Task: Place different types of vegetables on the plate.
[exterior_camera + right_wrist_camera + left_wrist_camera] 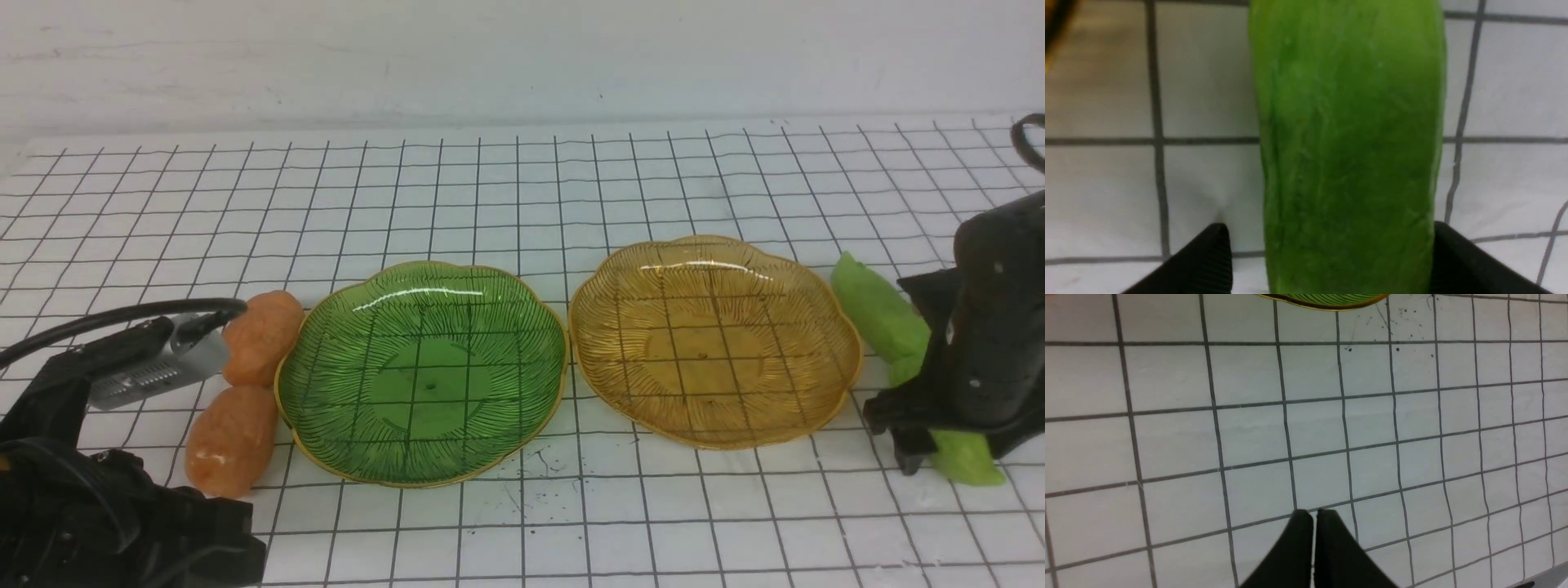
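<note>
Up close, the right wrist view shows the right gripper spread wide, straddling the near cucumber piece, which lies on the gridded mat. One finger stands apart from it and the other sits just beside it, so nothing is clamped. The front view hides that gap behind the arm, but it alone places the piece. It lies right of the amber plate, with the far cucumber piece behind it. That view also shows the far potato piece and the near potato piece just beside the left edge of the green plate. All four vegetables lie on the mat, outside both plates. The left wrist view reveals the left gripper. It is pressed together, holding nothing, over the mat.
</note>
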### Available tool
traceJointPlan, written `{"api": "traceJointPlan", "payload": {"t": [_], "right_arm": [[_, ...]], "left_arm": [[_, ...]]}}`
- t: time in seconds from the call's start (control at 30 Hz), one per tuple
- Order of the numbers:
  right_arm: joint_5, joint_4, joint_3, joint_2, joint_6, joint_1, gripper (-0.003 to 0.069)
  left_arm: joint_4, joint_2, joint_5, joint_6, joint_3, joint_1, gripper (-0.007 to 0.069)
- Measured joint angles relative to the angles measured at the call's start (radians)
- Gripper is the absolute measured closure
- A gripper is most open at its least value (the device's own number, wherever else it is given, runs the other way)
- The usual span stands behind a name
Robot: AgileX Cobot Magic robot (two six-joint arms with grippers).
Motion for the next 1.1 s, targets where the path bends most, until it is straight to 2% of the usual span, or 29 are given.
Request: {"api": "traceJointPlan", "payload": {"t": [0.07, 0.17, 0.2, 0.3, 0.47, 0.5, 0.57, 0.67, 0.7, 0.8, 0.93, 1.1], "right_arm": [[0.021, -0.002, -0.005, 0.001, -0.001, 0.0, 0.0153], [0.098, -0.007, -0.031, 0.001, -0.001, 0.0, 0.03], [0.145, -0.008, -0.049, 0.0, -0.002, 0.0, 0.0305], [0.226, -0.003, -0.096, -0.024, -0.017, 0.0, 0.0301], [0.241, 0.063, -0.157, -0.113, -0.028, 0.0, 0.0301], [0.25, 0.158, -0.171, -0.158, -0.032, 0.0, 0.0301], [0.253, 0.206, -0.174, -0.177, -0.045, 0.0, 0.0301], [0.157, 0.467, -0.175, -0.194, -0.18, 0.016, 0.0301], [0.15, 0.479, -0.175, -0.19, -0.189, 0.018, 0.0301], [0.006, 0.618, -0.175, -0.14, -0.307, 0.071, 0.0301], [-0.113, 0.656, -0.175, -0.068, -0.35, 0.13, 0.0301], [-0.149, 0.663, -0.175, -0.002, -0.356, 0.15, 0.028]], "left_arm": [[0.0, 0.0, 0.008, 0.0, 0.0, 0.0, 0.0631], [0.0, 0.0, 0.019, 0.0, 0.0, 0.0, 0.0631], [0.0, 0.0, 0.02, 0.0, 0.0, 0.0, 0.0631], [0.0, 0.0, 0.023, 0.0, 0.0, 0.0, 0.0631], [0.0, 0.0, 0.023, 0.0, 0.0, 0.0, 0.0631], [0.0, 0.0, 0.023, 0.0, 0.0, 0.0, 0.0631], [-0.001, 0.0, 0.023, -0.001, 0.0, 0.0, 0.0631], [-0.007, 0.0, 0.031, -0.002, 0.0, 0.0, 0.0631], [-0.008, 0.0, 0.03, -0.002, 0.0, 0.0, 0.0631], [-0.009, 0.0, 0.035, -0.002, 0.0, 0.0, 0.0631], [-0.011, 0.0, 0.036, -0.002, 0.0, 0.0, 0.0631], [-0.015, 0.0, 0.039, -0.002, 0.0, 0.0, 0.0631]]}}
